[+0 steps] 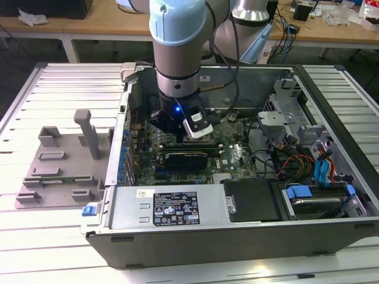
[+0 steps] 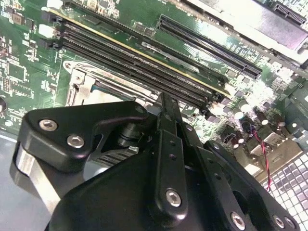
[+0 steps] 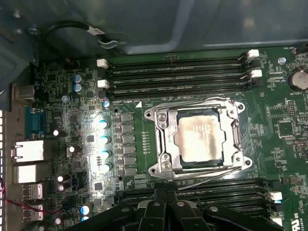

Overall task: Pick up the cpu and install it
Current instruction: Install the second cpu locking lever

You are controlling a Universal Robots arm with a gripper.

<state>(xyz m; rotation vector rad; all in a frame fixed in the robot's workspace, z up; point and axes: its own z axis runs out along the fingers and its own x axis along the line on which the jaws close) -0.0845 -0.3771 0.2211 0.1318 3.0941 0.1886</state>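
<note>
The cpu (image 3: 201, 138) lies in its socket (image 3: 160, 139), between memory slots (image 3: 178, 77).

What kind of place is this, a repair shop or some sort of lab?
Probably a robotics lab or test bench: an arm reaches into an opened computer case on a slatted metal table, the cpu sits in its socket, and cluttered workbenches stand behind.

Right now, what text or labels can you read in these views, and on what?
Black label on the computer case: print too small to read.
cpu top: faint markings, not legible.
Motherboard: white lettering too small to read.
Nothing else readable.
</note>
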